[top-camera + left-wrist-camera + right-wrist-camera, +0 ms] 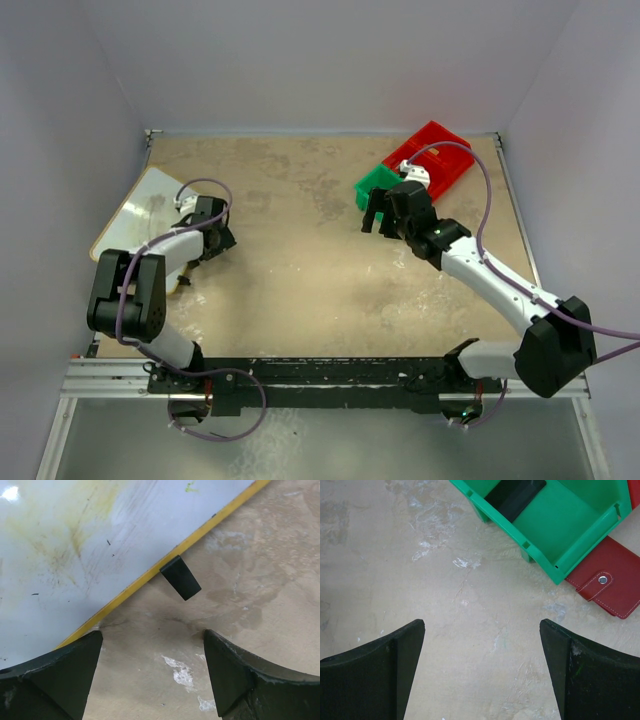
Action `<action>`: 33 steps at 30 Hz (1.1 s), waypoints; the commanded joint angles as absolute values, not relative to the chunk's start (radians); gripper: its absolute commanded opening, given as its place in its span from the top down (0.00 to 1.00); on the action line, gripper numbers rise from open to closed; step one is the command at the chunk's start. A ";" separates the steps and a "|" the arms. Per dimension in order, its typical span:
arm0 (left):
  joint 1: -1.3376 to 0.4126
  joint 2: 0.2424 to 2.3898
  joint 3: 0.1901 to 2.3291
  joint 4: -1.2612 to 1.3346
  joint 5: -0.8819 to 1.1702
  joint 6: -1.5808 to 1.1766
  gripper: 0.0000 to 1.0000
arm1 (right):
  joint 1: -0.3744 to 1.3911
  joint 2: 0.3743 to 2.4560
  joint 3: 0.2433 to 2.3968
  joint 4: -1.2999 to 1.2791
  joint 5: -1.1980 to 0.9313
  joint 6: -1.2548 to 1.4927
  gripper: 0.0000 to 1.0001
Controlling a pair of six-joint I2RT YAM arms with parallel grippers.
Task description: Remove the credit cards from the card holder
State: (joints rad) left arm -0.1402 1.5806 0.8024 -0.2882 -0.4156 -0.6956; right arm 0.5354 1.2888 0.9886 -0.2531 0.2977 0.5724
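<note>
The maroon card holder (612, 577) lies flat on the table, shut, with its snap tab showing, partly under the corner of the green bin (570, 525). A black card (515, 497) lies in one compartment of that bin. The silver-grey and gold-brown cards are out of view. My right gripper (483, 625) is open and empty above bare table, just in front of the green bin; it also shows in the top view (375, 218). My left gripper (153, 635) is open and empty at the edge of the white board (75, 540), far left in the top view (222, 240).
A red bin (440, 155) adjoins the green bin (375, 183) at the back right. The white board (135, 215) with a yellow edge lies at the left. A small dark flat tab (181, 577) juts out from the board's edge.
</note>
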 commanded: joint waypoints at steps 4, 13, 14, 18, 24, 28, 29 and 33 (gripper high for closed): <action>-0.097 1.582 0.805 -0.367 -0.466 -0.686 0.20 | 0.531 1.253 0.979 -0.249 0.328 0.571 0.00; -0.033 1.537 0.781 -0.333 -0.285 -0.670 0.21 | 0.385 1.308 0.994 -0.180 0.197 0.465 0.00; -0.034 1.529 0.782 -0.328 -0.252 -0.667 0.21 | 0.358 1.321 0.998 -0.150 0.162 0.440 0.00; -0.035 1.467 0.765 -0.313 -0.140 -0.659 0.21 | 0.329 1.433 1.078 -0.126 0.068 0.339 0.00; -0.038 1.358 0.749 -0.346 -0.073 -0.648 0.22 | 0.327 1.609 1.196 -0.145 0.009 0.315 0.00; -0.040 1.252 0.752 -0.354 0.033 -0.624 0.22 | 0.327 1.683 1.246 -0.178 -0.028 0.276 0.00; -0.040 1.231 0.760 -0.365 0.053 -0.618 0.22 | 0.327 1.698 1.255 -0.188 -0.027 0.270 0.00; -0.040 1.166 0.824 -0.431 0.128 -0.539 0.22 | 0.327 1.744 1.282 -0.220 -0.071 0.233 0.01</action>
State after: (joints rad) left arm -0.0406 1.2285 0.7521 -0.3817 0.0174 -0.6285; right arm 0.3252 1.7298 1.2228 -0.1879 -0.0051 0.2947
